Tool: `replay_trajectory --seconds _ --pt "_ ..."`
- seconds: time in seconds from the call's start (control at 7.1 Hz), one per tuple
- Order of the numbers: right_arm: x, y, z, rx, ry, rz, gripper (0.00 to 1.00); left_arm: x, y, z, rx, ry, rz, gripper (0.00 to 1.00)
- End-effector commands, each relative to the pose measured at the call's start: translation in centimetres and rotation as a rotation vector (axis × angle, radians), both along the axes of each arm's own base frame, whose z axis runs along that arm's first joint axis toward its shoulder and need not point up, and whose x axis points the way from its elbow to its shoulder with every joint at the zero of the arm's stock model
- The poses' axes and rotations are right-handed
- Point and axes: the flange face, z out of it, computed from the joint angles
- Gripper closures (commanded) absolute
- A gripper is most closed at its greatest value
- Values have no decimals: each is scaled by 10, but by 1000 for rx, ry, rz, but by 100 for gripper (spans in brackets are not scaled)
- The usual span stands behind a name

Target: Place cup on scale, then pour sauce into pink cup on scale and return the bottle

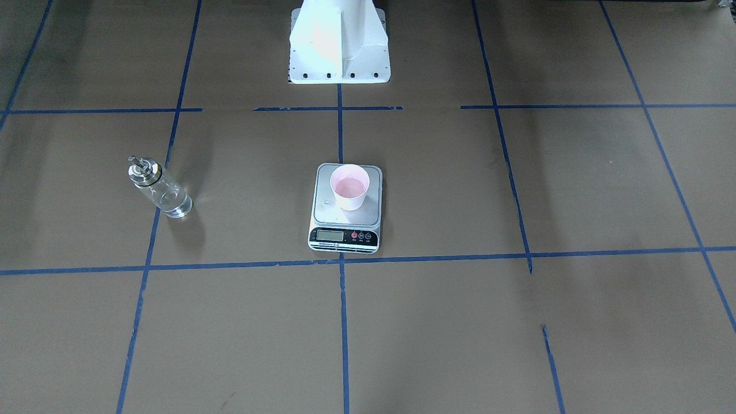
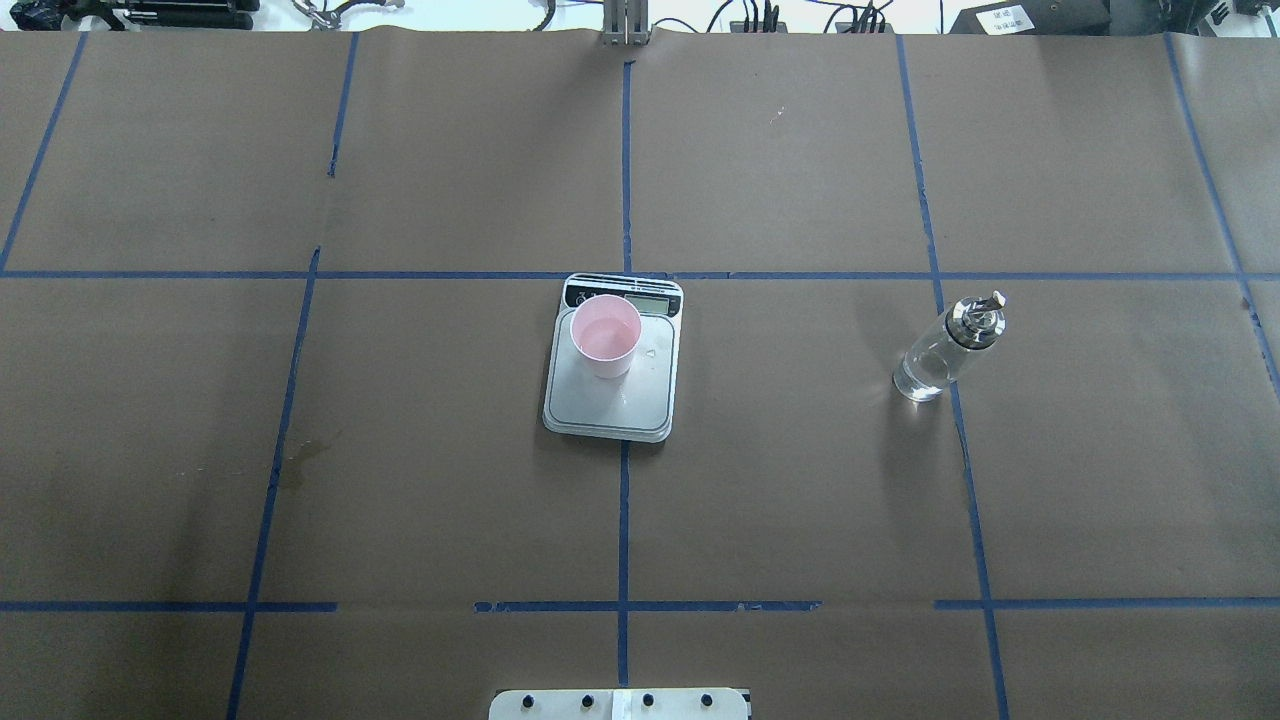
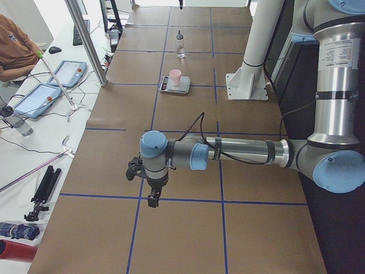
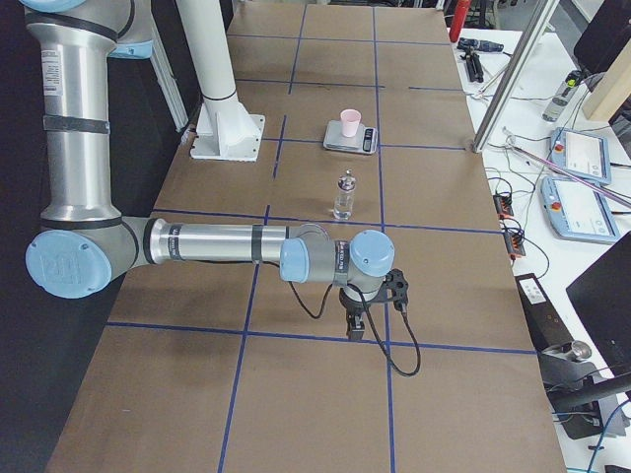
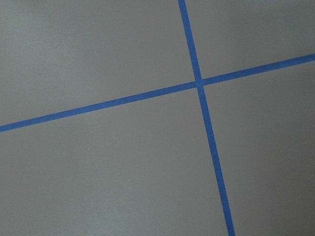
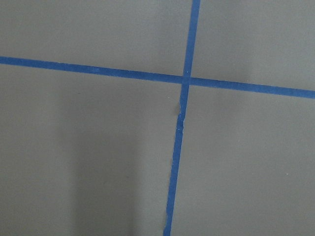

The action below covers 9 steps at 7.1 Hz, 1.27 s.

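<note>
The pale pink cup (image 2: 605,335) stands upright on the silver platform of the scale (image 2: 610,400) at the table's centre, also seen as the cup (image 1: 349,186) on the scale (image 1: 344,236). Its pink inside shows a faint liquid sheen. The clear glass bottle (image 2: 945,347) with metal spout stands upright and free on the robot's right side, holding a little clear sauce (image 1: 172,205). My left gripper (image 3: 153,200) hangs far from them near the table's left end, my right gripper (image 4: 355,330) near the right end. I cannot tell whether either is open or shut.
Brown paper with blue tape grid lines (image 2: 625,500) covers the table. The white robot base (image 1: 339,46) stands behind the scale. A side desk holds tablets (image 3: 37,98), cables and tools, with a seated person (image 3: 14,48) beside it. Both wrist views show only paper and tape.
</note>
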Motion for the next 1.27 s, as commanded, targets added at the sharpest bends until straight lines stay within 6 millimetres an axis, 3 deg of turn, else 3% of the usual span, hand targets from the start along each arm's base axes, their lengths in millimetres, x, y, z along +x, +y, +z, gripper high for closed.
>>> replay_trajectory --seconds 0.0,0.7,1.13 --pt "0 0 0 1 0 -1 0 0 -1 -2 3 -1 0 0" --pt "0 1 2 -4 0 -1 0 0 2 0 -7 -5 0 0" --pt "0 2 4 -6 -1 -2 0 -1 10 5 -104 -11 1 0"
